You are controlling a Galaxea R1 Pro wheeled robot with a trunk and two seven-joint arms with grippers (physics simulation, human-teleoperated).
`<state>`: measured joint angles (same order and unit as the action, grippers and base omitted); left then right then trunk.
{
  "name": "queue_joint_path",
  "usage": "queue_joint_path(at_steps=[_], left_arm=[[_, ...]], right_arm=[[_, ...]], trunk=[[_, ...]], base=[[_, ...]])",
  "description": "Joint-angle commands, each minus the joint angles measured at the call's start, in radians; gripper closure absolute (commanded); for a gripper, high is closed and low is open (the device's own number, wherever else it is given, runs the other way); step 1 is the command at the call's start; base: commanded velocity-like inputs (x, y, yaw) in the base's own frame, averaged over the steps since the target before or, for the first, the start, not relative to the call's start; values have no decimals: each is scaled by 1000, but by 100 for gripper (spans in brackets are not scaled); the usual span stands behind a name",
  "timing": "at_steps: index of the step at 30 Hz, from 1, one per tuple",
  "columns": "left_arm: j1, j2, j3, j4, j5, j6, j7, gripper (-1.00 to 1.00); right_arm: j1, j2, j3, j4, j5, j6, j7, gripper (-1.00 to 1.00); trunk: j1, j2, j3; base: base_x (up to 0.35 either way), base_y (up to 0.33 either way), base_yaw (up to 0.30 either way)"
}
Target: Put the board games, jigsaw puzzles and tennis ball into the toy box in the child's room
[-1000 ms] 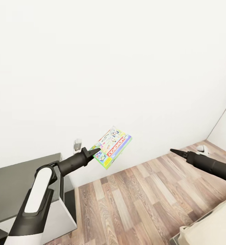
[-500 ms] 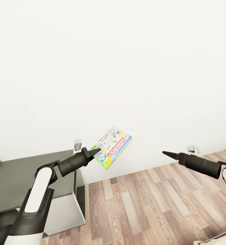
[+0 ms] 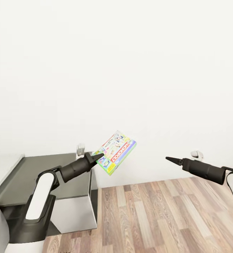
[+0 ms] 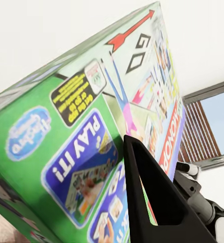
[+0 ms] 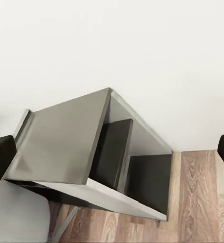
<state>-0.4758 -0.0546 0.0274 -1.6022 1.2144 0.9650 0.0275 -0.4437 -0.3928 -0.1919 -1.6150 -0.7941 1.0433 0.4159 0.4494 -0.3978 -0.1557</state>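
Above the plank floor [image 3: 158,214], just off the cabinet's [image 3: 42,172] right edge, we list one Monopoly box [image 3: 118,151], white and green, carried in the air, tilted, clear of every surface. Left gripper [image 3: 99,155]: clenched on the box's near lower edge; the left wrist view shows one dark finger [image 4: 152,195] pressed flat over the printed lid. Right gripper [image 3: 168,160]: carrying nothing, stretched forward over the floor; its fingers look drawn to a point in the head view, yet the right wrist view shows dark tips at opposite sides of the picture, so we cannot tell whether it is released or clenched. Cabinet: dark grey, bare top, open shelves below, standing against the white wall [image 3: 130,70]; a paler strip of desk top [image 3: 4,168] joins its left edge. Toy box: not entered here. Step in hand, in our judgement: transport of one board game toward the table. Next move calls for bringing the tray into sight, then lowering the box flat inside its walls before letting go.
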Motion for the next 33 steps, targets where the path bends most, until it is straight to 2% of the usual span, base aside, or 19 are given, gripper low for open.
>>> queue_joint_path(at_steps=[1, 14, 26, 29, 33], left_arm=[[-1, -1, 2, 0, 8, 6, 3, 100], [-2, -3, 1, 1, 4, 6, 7, 100], [-1, -5, -8, 7, 0, -9, 10, 100], [3, -6, -10, 10, -1, -44, 7, 100], [10, -9, -29, 18, -9, -108, 4, 100]], right_arm=[[-1, 0, -1, 0, 9, 4, 10, -100], [0, 1, 2, 0, 9, 4, 10, -100], [1, 2, 41, 0, 8, 4, 11, -100], [3, 4, 46, 0, -15, 4, 12, -100], [9, 3, 50, 0, -86, 4, 12, -100]], trunk=[[1, -2, -2], [1, -2, -1], [1, -2, -1], [1, -2, -1], [1, -2, -1]], base=[[0, 0, 283], [0, 0, 285], [0, 0, 285], [0, 0, 285], [0, 0, 285]])
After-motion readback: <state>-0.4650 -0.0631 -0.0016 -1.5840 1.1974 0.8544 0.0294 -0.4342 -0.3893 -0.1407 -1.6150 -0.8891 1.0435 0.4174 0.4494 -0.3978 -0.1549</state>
